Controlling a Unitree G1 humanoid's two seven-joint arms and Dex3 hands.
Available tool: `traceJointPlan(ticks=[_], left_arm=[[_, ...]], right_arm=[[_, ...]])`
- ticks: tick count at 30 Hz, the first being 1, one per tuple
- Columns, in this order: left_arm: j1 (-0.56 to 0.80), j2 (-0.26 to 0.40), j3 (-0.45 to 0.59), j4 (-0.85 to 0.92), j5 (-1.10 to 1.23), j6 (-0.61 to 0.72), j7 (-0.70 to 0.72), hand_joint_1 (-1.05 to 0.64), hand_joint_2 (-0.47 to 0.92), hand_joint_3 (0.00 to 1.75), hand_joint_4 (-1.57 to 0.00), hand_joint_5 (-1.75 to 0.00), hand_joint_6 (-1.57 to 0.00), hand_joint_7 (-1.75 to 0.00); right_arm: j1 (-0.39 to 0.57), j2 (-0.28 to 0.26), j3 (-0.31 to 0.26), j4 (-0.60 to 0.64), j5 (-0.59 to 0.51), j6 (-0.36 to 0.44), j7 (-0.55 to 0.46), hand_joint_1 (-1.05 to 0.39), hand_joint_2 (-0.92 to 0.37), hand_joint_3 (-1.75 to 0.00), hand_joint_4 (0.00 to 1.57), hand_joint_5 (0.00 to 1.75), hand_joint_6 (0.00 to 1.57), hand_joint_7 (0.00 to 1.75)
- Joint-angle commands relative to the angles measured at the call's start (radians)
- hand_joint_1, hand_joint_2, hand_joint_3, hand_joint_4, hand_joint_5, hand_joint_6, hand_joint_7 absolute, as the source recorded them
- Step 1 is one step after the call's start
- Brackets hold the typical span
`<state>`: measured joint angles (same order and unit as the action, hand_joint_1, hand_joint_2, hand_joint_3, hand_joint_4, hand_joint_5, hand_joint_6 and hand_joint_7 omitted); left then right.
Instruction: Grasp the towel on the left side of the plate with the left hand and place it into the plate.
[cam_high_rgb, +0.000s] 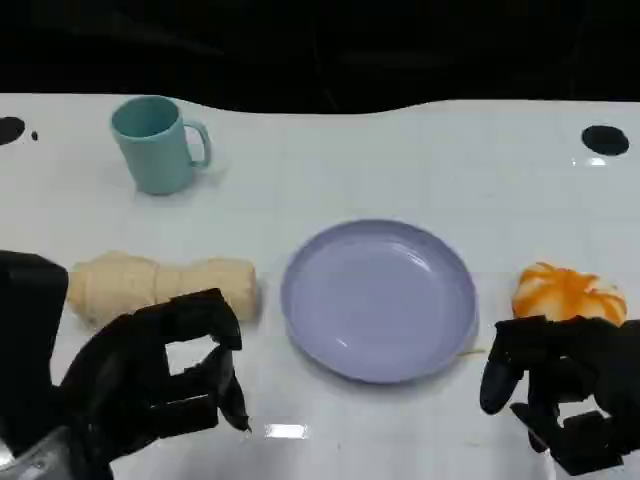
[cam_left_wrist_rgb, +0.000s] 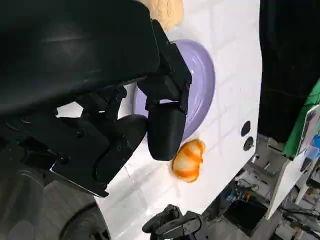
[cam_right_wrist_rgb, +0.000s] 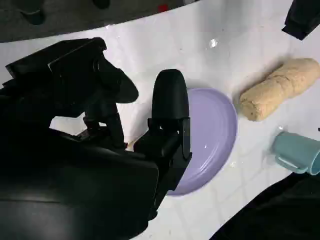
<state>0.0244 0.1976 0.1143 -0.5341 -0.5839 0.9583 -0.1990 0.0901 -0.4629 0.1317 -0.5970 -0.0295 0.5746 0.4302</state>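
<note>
A rolled beige towel (cam_high_rgb: 160, 283) lies on the white table, left of the lavender plate (cam_high_rgb: 378, 298). My left hand (cam_high_rgb: 160, 380) hovers just in front of the towel, fingers shut and holding nothing. The towel's end (cam_left_wrist_rgb: 162, 11) peeks out past that hand in the left wrist view, with the plate (cam_left_wrist_rgb: 202, 85) beyond. My right hand (cam_high_rgb: 565, 385) sits at the front right, in front of an orange object, holding nothing with its fingers slightly apart. The right wrist view has the towel (cam_right_wrist_rgb: 277, 89) lying past the plate (cam_right_wrist_rgb: 215, 135).
A teal mug (cam_high_rgb: 155, 143) stands at the back left. An orange-and-white object (cam_high_rgb: 568, 292) lies right of the plate. Black round marks (cam_high_rgb: 604, 140) dot the table's far edge. Equipment stands beyond the table edge (cam_left_wrist_rgb: 280, 170).
</note>
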Motion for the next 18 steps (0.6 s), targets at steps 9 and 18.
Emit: traceJointPlan(ticks=[9,18], left_arm=[[-0.004,0.017,0.003,-0.003,0.006,-0.002,0.007,-0.08,0.54,1.38,-0.82,-1.75,-0.69,-1.75],[-0.004,0.02,0.004,0.01,0.004,-0.018,-0.004,-0.08,0.54,1.38,-0.82,-1.75,-0.69,-1.75]], right_arm=[[-0.004,0.0,-0.005,0.002,0.001,-0.008,-0.004,0.04,-0.62,-1.01,0.7,1.67,0.68,1.43],[-0.008,-0.001,-0.003,0.001,0.0,-0.003,-0.004,0.03,-0.61,-1.02,0.7,1.68,0.68,1.43]])
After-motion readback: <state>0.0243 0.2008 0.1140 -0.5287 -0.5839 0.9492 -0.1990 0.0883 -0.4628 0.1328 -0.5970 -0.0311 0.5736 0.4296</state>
